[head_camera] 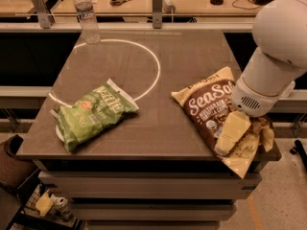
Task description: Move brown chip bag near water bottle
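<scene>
The brown chip bag [206, 107] lies flat at the table's front right, its cream lower end crumpled over the edge. My gripper [231, 137] hangs from the white arm [273, 56] and sits on the bag's lower right part, its cream fingers [233, 128] pressed among the crinkled foil. The water bottle [86, 16] stands upright at the table's far left corner, far from the bag and the gripper.
A green chip bag [91, 114] lies at the front left. A white ring [156, 66] is marked on the dark table [192, 56]. Behind runs a wooden bench with scissors [123, 1] and metal posts [157, 0]. Floor clutter shows at lower left.
</scene>
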`<action>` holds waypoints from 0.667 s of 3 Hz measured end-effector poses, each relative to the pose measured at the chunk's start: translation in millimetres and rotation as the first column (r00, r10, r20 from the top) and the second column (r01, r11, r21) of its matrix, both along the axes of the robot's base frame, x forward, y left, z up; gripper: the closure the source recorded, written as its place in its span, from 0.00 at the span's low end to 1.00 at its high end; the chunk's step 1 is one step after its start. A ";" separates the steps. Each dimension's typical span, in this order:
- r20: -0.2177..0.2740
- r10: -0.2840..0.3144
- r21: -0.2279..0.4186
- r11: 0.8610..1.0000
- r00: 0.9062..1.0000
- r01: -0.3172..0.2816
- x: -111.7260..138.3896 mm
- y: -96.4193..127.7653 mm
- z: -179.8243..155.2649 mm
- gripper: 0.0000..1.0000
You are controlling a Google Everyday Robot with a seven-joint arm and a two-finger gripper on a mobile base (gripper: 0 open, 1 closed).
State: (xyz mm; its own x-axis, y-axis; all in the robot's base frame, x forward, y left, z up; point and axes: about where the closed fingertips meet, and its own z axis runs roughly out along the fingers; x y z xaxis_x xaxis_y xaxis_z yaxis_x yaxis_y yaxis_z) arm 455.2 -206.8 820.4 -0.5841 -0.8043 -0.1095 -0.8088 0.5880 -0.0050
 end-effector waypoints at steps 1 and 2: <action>0.001 -0.001 0.000 1.000 1.000 0.001 -0.2 0.2 0.3 0.41; 0.002 0.000 -0.001 1.000 1.000 0.000 -0.3 0.5 0.7 0.64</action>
